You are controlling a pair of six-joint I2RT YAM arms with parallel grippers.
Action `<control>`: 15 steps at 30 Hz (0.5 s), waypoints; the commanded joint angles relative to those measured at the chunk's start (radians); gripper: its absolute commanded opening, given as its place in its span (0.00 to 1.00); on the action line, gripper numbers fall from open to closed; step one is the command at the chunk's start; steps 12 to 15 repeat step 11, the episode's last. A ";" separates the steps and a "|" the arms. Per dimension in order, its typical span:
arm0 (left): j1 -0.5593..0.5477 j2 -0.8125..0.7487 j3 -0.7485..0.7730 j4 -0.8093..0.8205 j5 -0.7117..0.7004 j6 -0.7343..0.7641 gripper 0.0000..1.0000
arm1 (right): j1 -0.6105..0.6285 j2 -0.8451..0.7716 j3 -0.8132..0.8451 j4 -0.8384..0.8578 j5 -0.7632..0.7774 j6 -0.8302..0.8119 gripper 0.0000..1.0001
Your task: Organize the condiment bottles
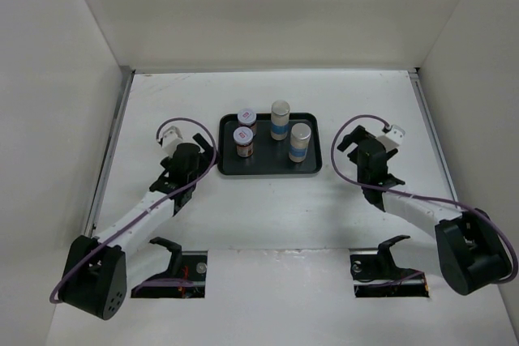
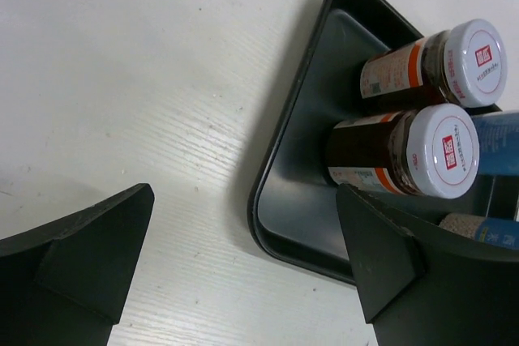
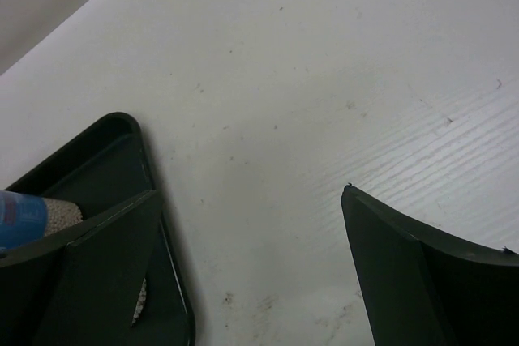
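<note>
A dark tray [image 1: 272,169] sits mid-table and holds all four condiment bottles upright. Two dark-brown jars with white red-marked lids [image 1: 246,118] [image 1: 243,142] stand on its left side. Two whitish bottles with grey caps and blue bands [image 1: 280,120] [image 1: 300,142] stand on its right side. My left gripper [image 1: 188,160] is open and empty just left of the tray. In the left wrist view [image 2: 245,192] the jars [image 2: 405,151] [image 2: 430,66] lie ahead to the right. My right gripper [image 1: 361,158] is open and empty right of the tray. It also shows in the right wrist view [image 3: 250,190].
The white table [image 1: 268,224] is walled on three sides. Two cut-outs [image 1: 170,273] [image 1: 389,275] lie at the near edge by the arm bases. The tray's corner [image 3: 105,160] and a blue-banded bottle [image 3: 24,215] show at the left of the right wrist view.
</note>
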 commanded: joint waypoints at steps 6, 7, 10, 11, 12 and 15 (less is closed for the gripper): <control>-0.059 0.010 0.077 -0.032 -0.013 0.034 1.00 | 0.003 -0.036 0.011 0.083 -0.018 0.023 1.00; -0.062 0.014 0.084 -0.038 -0.014 0.034 1.00 | 0.003 -0.031 0.014 0.083 -0.018 0.023 1.00; -0.077 0.022 0.086 -0.031 -0.024 0.049 1.00 | 0.012 -0.025 0.022 0.082 -0.034 0.017 1.00; -0.085 0.031 0.090 -0.031 -0.033 0.054 1.00 | 0.017 -0.026 0.022 0.083 -0.037 0.012 1.00; -0.085 0.031 0.090 -0.031 -0.033 0.054 1.00 | 0.017 -0.026 0.022 0.083 -0.037 0.012 1.00; -0.085 0.031 0.090 -0.031 -0.033 0.054 1.00 | 0.017 -0.026 0.022 0.083 -0.037 0.012 1.00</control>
